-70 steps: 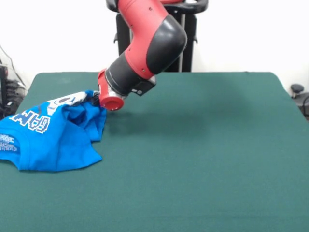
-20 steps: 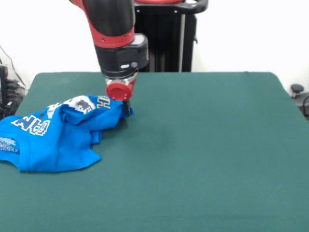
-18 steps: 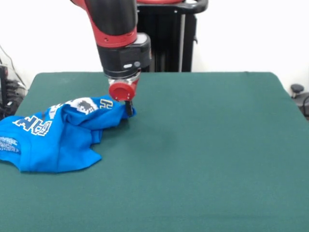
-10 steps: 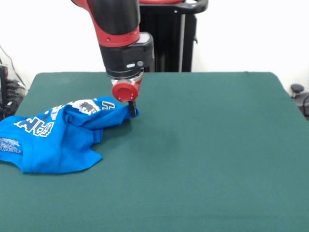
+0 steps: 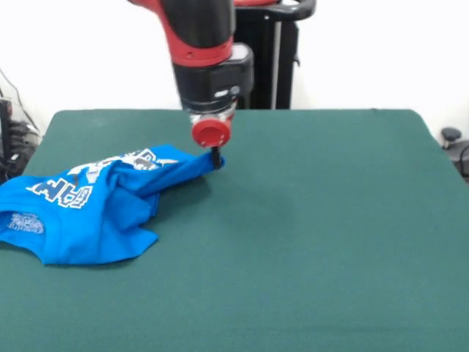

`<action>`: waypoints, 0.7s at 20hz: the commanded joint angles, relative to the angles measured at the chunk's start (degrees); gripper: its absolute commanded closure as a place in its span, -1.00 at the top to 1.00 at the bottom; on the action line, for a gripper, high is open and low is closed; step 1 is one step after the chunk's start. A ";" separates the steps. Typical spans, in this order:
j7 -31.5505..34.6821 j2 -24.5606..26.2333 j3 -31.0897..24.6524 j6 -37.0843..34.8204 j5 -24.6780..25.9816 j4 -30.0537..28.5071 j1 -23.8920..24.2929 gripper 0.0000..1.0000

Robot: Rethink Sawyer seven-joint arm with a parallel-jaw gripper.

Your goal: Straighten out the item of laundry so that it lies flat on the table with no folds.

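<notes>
The item of laundry (image 5: pixel 95 202), a bright blue T-shirt with white print, lies crumpled on the left part of the dark green table (image 5: pixel 315 220). One corner of it is drawn out to the right into a taut point. My gripper (image 5: pixel 215 161) hangs under the red and black arm, just above the table, and is shut on that corner. White lettering shows on the shirt's upper folds. The lower part of the shirt is bunched, with a fold hanging toward the front.
The black pedestal (image 5: pixel 260 55) stands behind the table's far edge. Cables and dark gear (image 5: pixel 11 139) sit beyond the table's left edge, and a small black object (image 5: pixel 451 139) lies past the right edge.
My gripper has moved right with the shirt's corner in it. The shirt has been dragged and stretched to the right.
</notes>
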State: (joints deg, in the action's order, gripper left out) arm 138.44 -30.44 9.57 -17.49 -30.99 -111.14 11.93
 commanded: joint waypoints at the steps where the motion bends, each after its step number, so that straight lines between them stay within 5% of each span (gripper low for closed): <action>1: 4.64 -1.62 14.55 -11.83 11.17 -4.16 -12.96 -1.00; 6: 2.76 -3.74 16.23 -7.04 17.17 -10.33 -10.83 -1.00; 14: 3.03 -2.43 27.41 -3.85 28.12 -10.67 -13.04 -1.00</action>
State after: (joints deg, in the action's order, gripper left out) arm 138.44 -34.58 29.94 -20.29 -8.72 -116.83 1.11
